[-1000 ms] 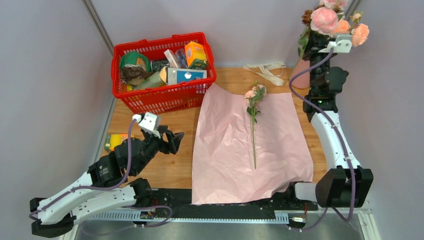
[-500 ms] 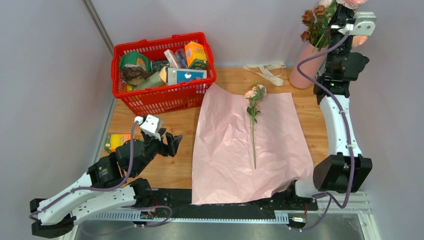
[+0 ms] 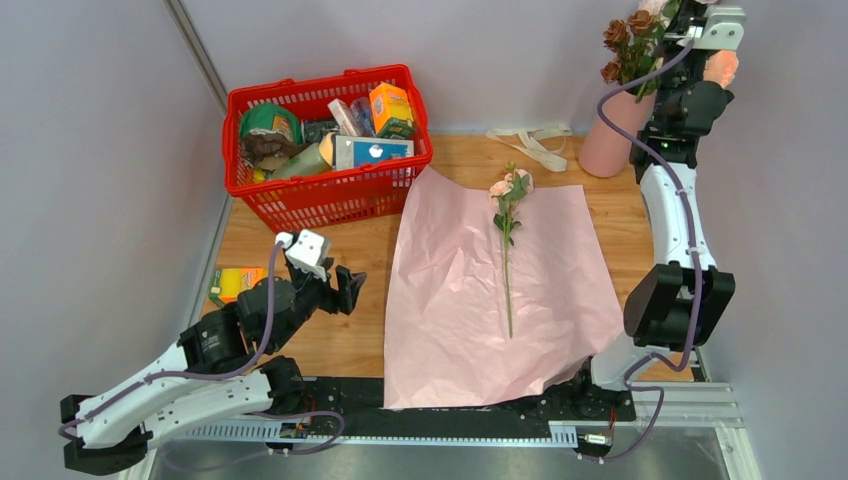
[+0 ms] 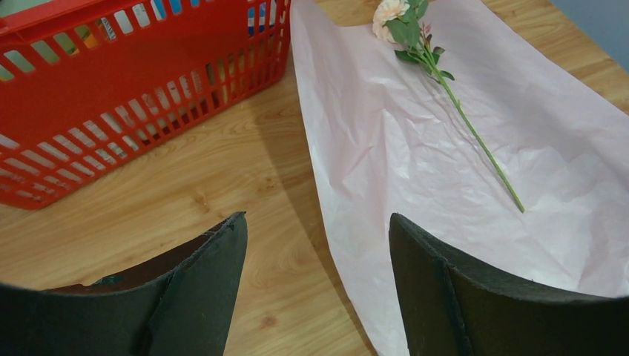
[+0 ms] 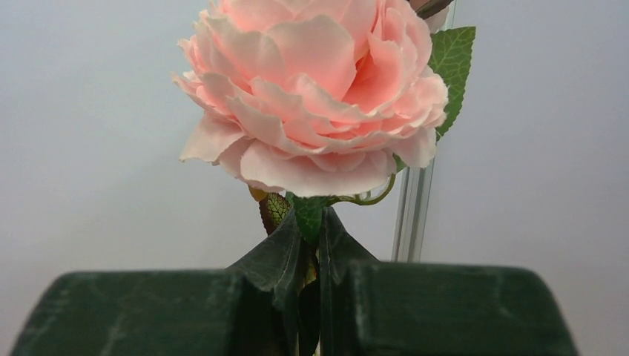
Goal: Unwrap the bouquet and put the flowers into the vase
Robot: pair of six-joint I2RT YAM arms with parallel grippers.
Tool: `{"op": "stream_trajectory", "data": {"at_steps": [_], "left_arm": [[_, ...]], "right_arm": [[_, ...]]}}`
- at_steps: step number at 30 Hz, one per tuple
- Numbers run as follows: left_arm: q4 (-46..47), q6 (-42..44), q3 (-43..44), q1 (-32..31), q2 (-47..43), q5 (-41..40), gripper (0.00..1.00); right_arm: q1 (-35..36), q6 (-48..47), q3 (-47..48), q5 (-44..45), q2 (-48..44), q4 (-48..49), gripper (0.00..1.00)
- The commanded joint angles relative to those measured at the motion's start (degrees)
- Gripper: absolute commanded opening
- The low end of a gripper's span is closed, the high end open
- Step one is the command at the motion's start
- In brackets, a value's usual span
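Clamping one pink rose (image 5: 319, 89) by its stem, the right pincer (image 5: 311, 245) hangs above the vase (image 3: 607, 140). The unwrapping looks finished: one sheet of pink wrapping paper (image 3: 460, 300) lies spread flat to the left of the vase, and one cream ribbon (image 3: 535, 140) lies loose just beside it. At least two brownish blooms (image 3: 625, 40) already stand in the vase; a peach bloom shows beside the right pincer. One long-stemmed rose (image 3: 506, 230) lies on the paper, well apart from the vase, and likely goes last. The left pincer (image 4: 317, 252), jaws apart and empty, hovers far left of the vase, near one red basket (image 3: 320, 200).
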Motion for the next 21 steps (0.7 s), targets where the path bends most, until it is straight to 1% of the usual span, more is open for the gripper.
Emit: {"op": "stream_trajectory", "data": {"at_steps": [1,6,9,12,15,17,19,21], "left_arm": [[-0.1,0.8,-0.1,0.1,0.7,-0.3,0.78],[0.0,0.8,0.0,0.1,0.8,-0.3,0.78],[-0.1,0.8,-0.1,0.1,0.8,-0.4,0.78],[-0.1,0.8,0.0,0.1,0.8,-0.5,0.78],[0.2,0.9,-0.1,0.1,0.9,0.1,0.78],[0.5,1.0,-0.1,0.1,0.8,1.1,0.78],[0.7,0.8,-0.2,0.1,1.0,1.5,0.78],[0.7,0.8,-0.3,0.1,1.1,1.7,0.78]], "right_arm": [[-0.4,0.8,5.6,-0.5,2.0,4.4,0.05],[-0.7,2.1,8.1,-1.5,4.7,3.3,0.05],[-0.7,2.3,7.0,-1.0,5.7,3.3,0.05],[-0.8,2.8,3.9,-0.6,6.5,3.5,0.05],[-0.8,3.1,4.5,-0.6,9.4,-0.7,0.06],[-0.7,3.5,5.6,2.8,11.5,-5.6,0.07],[-0.7,4.8,4.2,6.0,12.6,-8.2,0.07],[-0.8,6.0,0.3,9.4,12.6,-7.1,0.07]]}}
